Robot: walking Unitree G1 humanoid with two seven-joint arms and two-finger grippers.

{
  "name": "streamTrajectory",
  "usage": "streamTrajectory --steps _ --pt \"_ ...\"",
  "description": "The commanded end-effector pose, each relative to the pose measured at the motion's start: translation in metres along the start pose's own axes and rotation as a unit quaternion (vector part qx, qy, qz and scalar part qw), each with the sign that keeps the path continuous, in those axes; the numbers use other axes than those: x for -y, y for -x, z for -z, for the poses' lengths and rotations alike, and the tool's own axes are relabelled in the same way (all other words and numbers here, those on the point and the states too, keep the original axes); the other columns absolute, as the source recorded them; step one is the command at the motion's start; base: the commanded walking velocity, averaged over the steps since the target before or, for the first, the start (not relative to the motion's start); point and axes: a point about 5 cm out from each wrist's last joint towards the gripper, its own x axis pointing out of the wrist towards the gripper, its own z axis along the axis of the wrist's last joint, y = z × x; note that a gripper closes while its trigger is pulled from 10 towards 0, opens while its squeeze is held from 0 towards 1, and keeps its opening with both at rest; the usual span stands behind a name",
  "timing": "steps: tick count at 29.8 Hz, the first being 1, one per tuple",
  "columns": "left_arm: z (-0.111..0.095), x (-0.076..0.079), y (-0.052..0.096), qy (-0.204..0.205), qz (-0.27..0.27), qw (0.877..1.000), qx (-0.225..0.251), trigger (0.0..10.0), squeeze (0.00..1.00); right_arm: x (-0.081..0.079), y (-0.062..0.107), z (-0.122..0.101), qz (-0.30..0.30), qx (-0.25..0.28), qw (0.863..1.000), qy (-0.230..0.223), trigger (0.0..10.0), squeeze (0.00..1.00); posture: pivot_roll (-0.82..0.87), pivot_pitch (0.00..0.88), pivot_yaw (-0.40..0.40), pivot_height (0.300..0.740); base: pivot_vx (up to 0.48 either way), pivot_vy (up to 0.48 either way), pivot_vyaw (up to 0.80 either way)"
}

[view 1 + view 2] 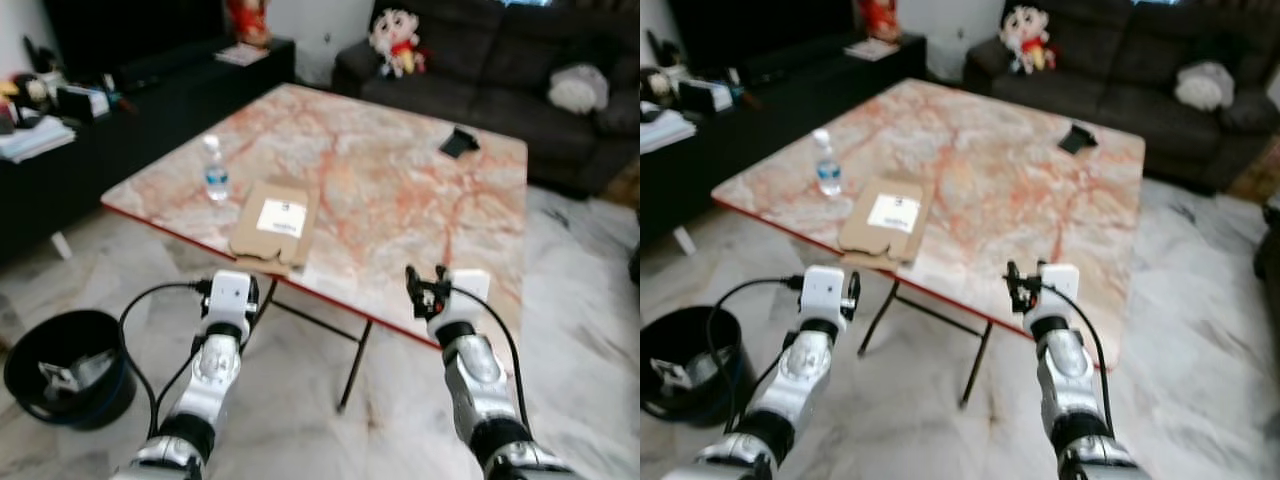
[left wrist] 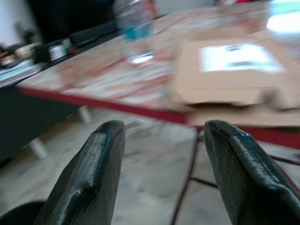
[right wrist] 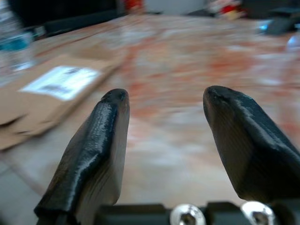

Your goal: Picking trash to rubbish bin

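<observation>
- A black rubbish bin (image 1: 68, 368) stands on the pale marble floor (image 1: 590, 330) at the far left, below and well apart from the table; some light scraps lie inside it
- A dark low cabinet (image 1: 130, 120) runs along the left wall, with papers and small clutter on its top; too blurred to name further
- The left gripper (image 2: 159, 150) is raised in front of the table's near edge, just short of it; its jaws are parted with a clear gap between the two black fingers (image 2: 96, 173); nothing is between them
- A clear water bottle (image 1: 215, 172) with a blue label stands upright on the marble-patterned table (image 1: 400, 190), near its left corner
- A flattened cardboard box (image 1: 275, 222) with a white label lies just beside the bottle, to its right; its near end overhangs the table's front edge; the left gripper points toward it
- The right gripper (image 3: 161, 112) is held at the table's near edge, further right, over the tabletop; its jaws are likewise apart and hold nothing; the cardboard lies off to its left
- A small black object (image 1: 459, 142) rests on the table near the far right corner; well apart from the cardboard
- A dark sofa (image 1: 500, 70) stands behind the table; a cartoon doll (image 1: 395, 40) sits on it, and a grey cushion (image 1: 578, 88) lies toward its right end
</observation>
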Motion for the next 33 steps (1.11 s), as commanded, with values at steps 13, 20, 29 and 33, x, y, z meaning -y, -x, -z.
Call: streamTrajectory --steps 13,20,29,33 --pt "-0.003 0.003 -0.001 0.007 0.002 1.000 0.005 10.0 0.00 0.002 -0.002 -0.005 0.001 0.007 1.000 0.004 10.0 0.00 0.11 0.000 -0.103 0.740 0.325 0.000 0.00" --pt "-0.004 0.004 -0.001 0.008 0.004 1.000 0.007 10.0 0.00 0.003 -0.002 -0.005 0.000 0.007 1.000 0.003 10.0 0.00 0.11 0.000 -0.103 0.740 0.325 0.000 0.00" --pt "-0.009 0.012 0.000 0.025 0.028 0.999 0.027 10.0 0.00 0.001 -0.001 -0.003 0.000 0.004 1.000 0.001 10.0 0.00 0.11 0.000 -0.100 0.740 0.103 0.000 0.00" --pt "-0.010 0.018 0.000 0.058 0.041 0.997 0.021 10.0 0.00 0.002 -0.001 -0.002 0.001 0.003 1.000 0.001 10.0 0.00 0.11 0.000 -0.100 0.740 0.000 0.000 0.00"
